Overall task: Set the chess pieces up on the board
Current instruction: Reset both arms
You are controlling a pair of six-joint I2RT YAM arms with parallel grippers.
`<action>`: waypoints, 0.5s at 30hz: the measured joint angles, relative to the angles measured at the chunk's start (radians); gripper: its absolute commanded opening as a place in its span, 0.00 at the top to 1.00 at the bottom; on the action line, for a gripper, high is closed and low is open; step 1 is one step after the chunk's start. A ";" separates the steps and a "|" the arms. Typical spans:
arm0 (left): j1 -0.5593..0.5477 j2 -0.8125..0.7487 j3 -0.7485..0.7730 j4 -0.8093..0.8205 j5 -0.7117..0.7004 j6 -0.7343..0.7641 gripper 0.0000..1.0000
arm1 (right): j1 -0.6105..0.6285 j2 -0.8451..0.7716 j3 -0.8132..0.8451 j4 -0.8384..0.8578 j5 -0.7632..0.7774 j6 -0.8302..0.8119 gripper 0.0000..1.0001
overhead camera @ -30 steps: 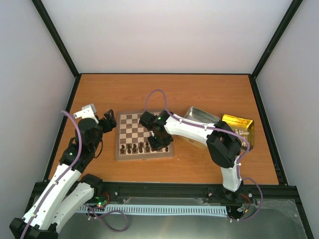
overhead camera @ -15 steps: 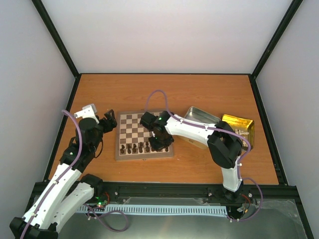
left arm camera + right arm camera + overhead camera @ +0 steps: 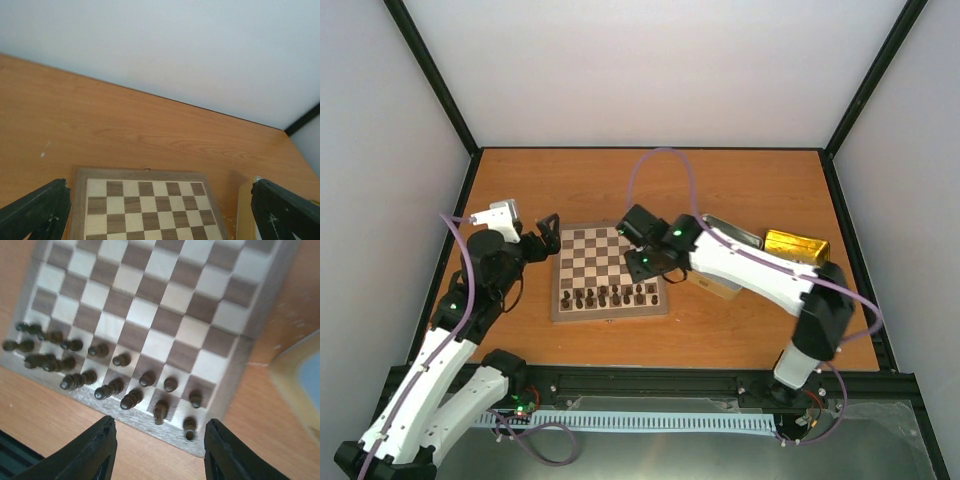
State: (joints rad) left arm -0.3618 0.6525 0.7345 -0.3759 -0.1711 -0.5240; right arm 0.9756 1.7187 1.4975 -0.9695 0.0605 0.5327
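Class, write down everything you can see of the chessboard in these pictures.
The chessboard is a flat, square board that looks wooden, with eight-by-eight dark-brown and cream squares inside a pale tan border. It lies flat on the orange-brown table, left of centre, with its edges roughly in line with the table's. Small dark-brown chess pieces stand crowded on its two nearest rows, and the farther rows are bare. Nothing else is seen touching it.
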 measured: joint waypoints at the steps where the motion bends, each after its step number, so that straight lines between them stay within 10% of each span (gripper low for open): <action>1: 0.000 0.000 0.016 -0.002 0.020 0.021 0.00 | -0.003 -0.043 -0.013 0.013 0.026 0.005 0.48; 10: 0.000 -0.075 0.164 -0.069 0.074 0.157 0.00 | -0.065 -0.518 -0.243 0.070 0.411 -0.011 0.03; 15: 0.000 -0.174 0.249 -0.104 0.047 0.220 0.00 | -0.066 -0.808 -0.307 0.094 0.603 -0.079 0.00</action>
State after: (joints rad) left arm -0.3618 0.4786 0.9840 -0.4797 -0.1246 -0.3035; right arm 0.9092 0.9112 1.1900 -0.8757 0.6636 0.4534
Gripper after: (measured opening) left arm 0.997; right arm 0.998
